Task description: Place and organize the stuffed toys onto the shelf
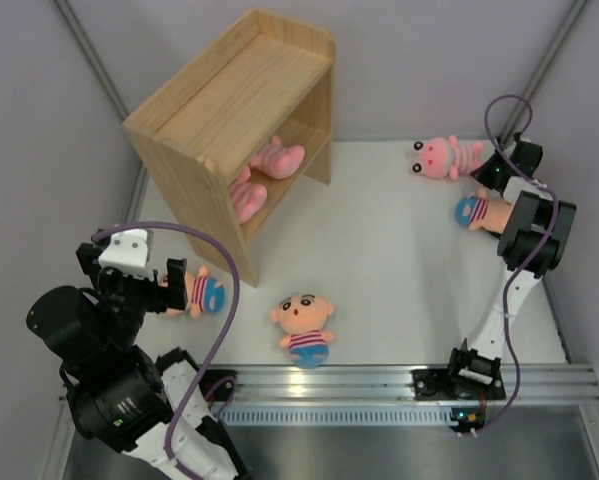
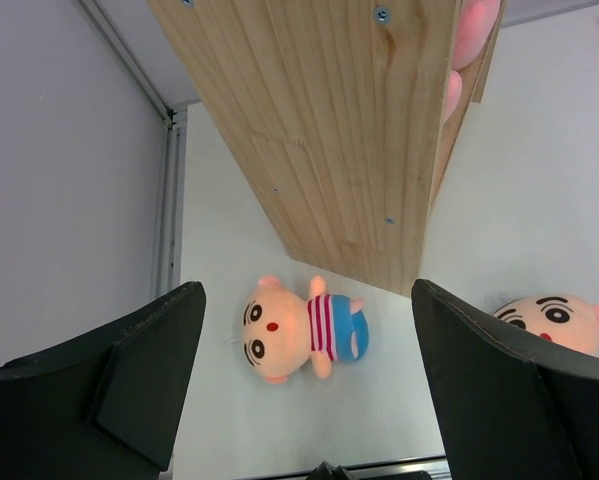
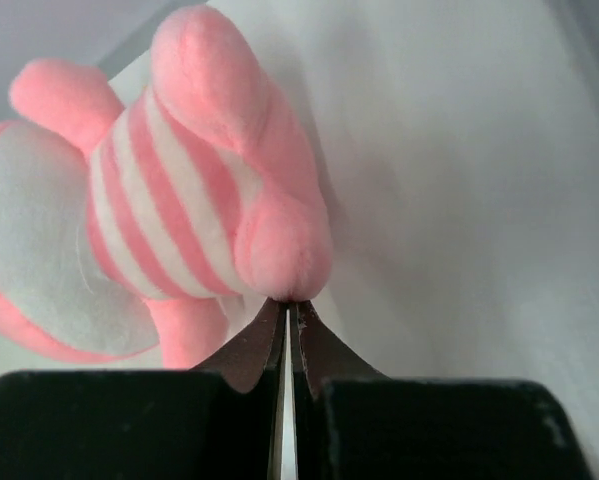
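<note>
Nearest you, at 8 o'clock, your left gripper (image 1: 171, 287) has its jaws wide apart and grips nothing, high above the table, well away from a peach toy (image 1: 201, 293) that lies near the shelf (image 1: 229, 95). At 2 o'clock your right gripper (image 3: 287, 305) has its jaws together, with the tips touching a leg of the pink toy (image 3: 179, 200). You can't tell whether they pinch any plush. Two pink toys (image 1: 277, 157) lie on the shelf's inner board at 11 o'clock. A second peach toy (image 1: 304, 325) lies at 6 o'clock, and a third (image 1: 476, 211) at 3 o'clock.
</note>
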Controlling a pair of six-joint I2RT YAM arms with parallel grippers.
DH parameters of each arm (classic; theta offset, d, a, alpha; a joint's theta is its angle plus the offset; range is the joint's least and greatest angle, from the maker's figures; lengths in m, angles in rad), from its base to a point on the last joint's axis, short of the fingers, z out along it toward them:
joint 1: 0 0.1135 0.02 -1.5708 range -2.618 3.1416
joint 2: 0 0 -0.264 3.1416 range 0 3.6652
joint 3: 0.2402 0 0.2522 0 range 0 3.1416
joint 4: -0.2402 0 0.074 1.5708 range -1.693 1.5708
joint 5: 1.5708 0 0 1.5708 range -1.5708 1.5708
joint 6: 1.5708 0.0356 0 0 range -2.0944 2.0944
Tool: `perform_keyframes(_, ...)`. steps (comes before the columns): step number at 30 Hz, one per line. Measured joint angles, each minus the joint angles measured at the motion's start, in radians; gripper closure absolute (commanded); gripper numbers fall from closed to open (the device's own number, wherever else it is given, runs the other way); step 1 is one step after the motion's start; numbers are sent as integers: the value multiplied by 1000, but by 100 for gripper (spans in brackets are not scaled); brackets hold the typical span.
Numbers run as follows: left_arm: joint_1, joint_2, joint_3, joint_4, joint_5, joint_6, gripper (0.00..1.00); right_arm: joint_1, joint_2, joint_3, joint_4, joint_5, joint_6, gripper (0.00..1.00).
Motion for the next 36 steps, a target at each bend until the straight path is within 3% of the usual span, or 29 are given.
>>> perform_keyframes(12,0,-28,-18,0,-15,43,10,193,-205,-189,62,-88,-14,100)
perform_keyframes(15,0,-28,-27,0,-16,52,10,185,-211,-188,59,-80,-13,91)
perform_keyframes(20,0,-29,-31,0,-21,63,10,170,-211,-186,17,-37,-5,54)
perform_keyframes(22,0,-29,-31,0,-22,64,10,168,-210,-185,3,-12,-2,45)
perform_keyframes(27,0,-29,-30,0,-23,66,10,162,-181,-127,-28,11,1,40)
perform_keyframes(36,0,-31,-30,0,-23,66,10,149,-55,60,-65,43,20,39)
